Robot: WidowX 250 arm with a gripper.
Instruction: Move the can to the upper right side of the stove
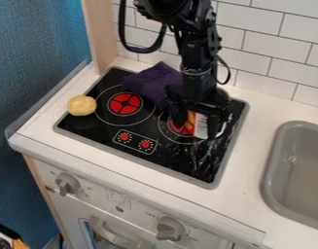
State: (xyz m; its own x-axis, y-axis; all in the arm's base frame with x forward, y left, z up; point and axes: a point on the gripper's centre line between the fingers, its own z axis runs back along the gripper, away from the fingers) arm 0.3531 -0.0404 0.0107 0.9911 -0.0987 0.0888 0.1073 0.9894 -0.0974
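Evidently the job is partway along: the black gripper [198,128] hangs over the right-hand burner [180,130] of the stove [181,163], its jaws drawn in against both sides of the can [200,125], which they appear to hold upright or nearly so, though whether it bears on the cooktop cannot be told. What seems left is to carry it back towards the upper right corner, beyond the burner and clear of the purple cloth [151,81], then set it down and let go.
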